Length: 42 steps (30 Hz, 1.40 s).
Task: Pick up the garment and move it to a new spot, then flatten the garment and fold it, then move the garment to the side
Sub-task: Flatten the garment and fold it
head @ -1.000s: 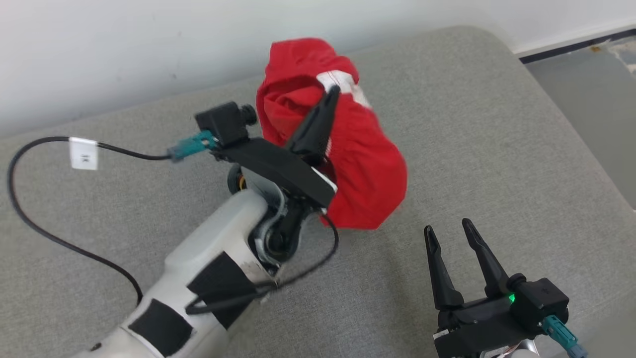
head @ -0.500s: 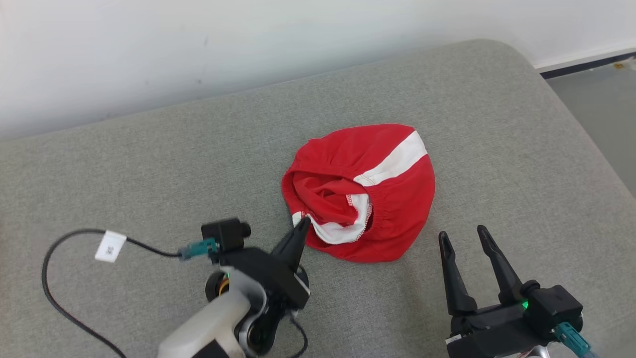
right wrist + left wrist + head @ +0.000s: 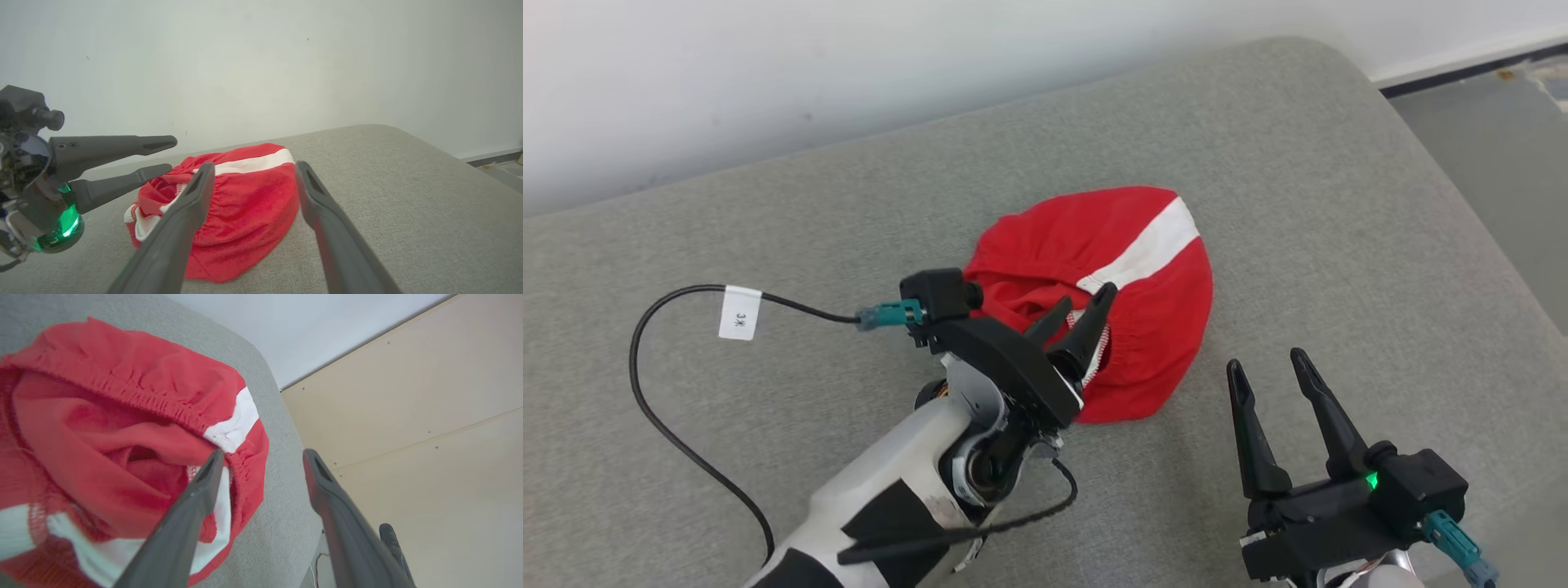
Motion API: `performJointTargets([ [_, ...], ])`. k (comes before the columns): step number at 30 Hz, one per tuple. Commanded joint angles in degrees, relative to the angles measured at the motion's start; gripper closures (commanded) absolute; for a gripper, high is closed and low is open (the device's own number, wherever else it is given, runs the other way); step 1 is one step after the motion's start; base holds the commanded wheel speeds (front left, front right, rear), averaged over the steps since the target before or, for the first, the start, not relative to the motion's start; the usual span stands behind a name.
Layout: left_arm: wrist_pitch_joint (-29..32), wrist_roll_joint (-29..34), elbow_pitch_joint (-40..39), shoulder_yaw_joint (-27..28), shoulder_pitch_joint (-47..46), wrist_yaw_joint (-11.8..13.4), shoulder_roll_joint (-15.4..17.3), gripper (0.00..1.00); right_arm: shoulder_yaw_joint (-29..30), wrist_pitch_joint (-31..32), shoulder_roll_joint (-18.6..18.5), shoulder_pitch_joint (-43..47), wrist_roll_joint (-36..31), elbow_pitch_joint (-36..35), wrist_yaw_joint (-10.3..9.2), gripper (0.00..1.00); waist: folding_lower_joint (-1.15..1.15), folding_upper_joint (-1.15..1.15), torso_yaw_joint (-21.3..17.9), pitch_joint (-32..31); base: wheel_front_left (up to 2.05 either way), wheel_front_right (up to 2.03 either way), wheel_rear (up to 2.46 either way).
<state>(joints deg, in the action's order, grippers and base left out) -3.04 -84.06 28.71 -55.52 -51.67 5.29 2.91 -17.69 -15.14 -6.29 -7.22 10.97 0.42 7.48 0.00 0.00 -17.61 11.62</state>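
The garment (image 3: 1156,327) lay bunched at centre frame. Your left gripper (image 3: 1085,300) hung released over it; right gripper (image 3: 1266,363) stood released, lower right. Flattening was likely next: grasp opposite hems.

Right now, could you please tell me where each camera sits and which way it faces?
Head view: high on the robot, looking forward and down at the red garment on the grey cushion; the left gripper, its pale forearm and the right gripper show.
Left wrist view: above the garment, looking mostly level along its own open fingers.
Right wrist view: low over the cushion, facing the wall across the garment; its own fingers and the left gripper show.
Shared: all three views see the garment.
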Motion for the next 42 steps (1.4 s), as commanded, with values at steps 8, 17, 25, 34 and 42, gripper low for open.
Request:
performJointTargets([
  [8, 3.1, -11.8, 0.9, 0.3, -2.1, 2.1, 0.0, 0.13, 0.0, -0.1, 0.8, -1.2, 0.4, -0.2, 0.02, 0.0, 0.0, 0.0, -3.9, 2.3, 0.0, 0.0, 0.0],
  [17, 0.4, -10.9, 6.2, -4.5, -5.7, 2.3, 0.1, 0.58, 0.3, -0.1, 1.3, -1.5, 0.4, -0.4, 0.02, 0.0, 0.0, 0.0, -5.0, 3.2, 0.0, 0.0, 0.0],
  [25, -1.5, -10.3, 10.5, -5.8, -8.2, 1.6, 0.0, 0.58, 1.1, -0.1, 1.7, -0.3, -0.3, -0.5, 0.02, 0.0, 0.0, 0.0, -4.3, 3.3, 0.0, 0.0, 0.0],
  [34, -1.3, -10.9, 11.3, -7.8, -8.4, 1.4, 0.0, 0.65, 1.5, -0.1, 1.6, -0.1, -0.5, -0.7, 0.02, 0.0, 0.0, 0.0, -2.9, 3.2, 0.0, 0.0, 0.0],
  [42, 0.7, -12.3, 9.8, -10.5, -7.2, 1.6, 0.0, 0.59, 1.4, -0.1, 1.4, 0.1, -0.4, -0.8, 0.02, 0.0, 0.0, 0.0, -2.2, 3.6, 0.0, 0.0, 0.0],
])
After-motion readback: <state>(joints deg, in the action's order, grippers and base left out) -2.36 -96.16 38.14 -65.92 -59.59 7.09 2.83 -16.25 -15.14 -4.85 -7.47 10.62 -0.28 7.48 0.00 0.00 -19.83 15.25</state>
